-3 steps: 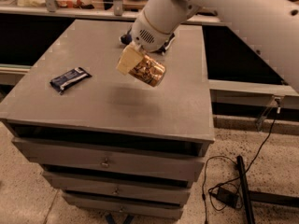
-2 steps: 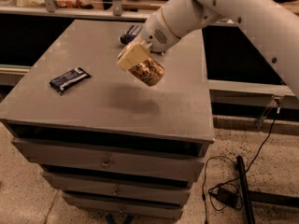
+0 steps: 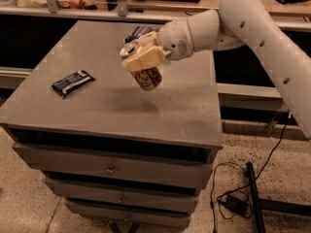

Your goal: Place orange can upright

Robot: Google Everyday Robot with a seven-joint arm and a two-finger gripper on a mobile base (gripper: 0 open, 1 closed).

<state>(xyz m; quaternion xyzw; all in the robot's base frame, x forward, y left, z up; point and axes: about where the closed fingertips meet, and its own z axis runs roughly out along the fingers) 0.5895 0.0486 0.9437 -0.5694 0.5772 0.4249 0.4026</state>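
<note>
One can (image 3: 148,76), likely light, stiff and slippery, hangs tilted over the middle of the desk (image 3: 175,108), clamped around its upper body by the tool (image 3: 142,58), a packet (image 3: 73,81) lying toward nine o'clock.

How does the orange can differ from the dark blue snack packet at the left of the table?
The orange can is in the air, held by the gripper above the table; the snack packet lies on the table near its left edge. The can is a shiny cylinder, nearly upright and slightly tilted; the packet is flat and dark blue. Both are small.
</note>
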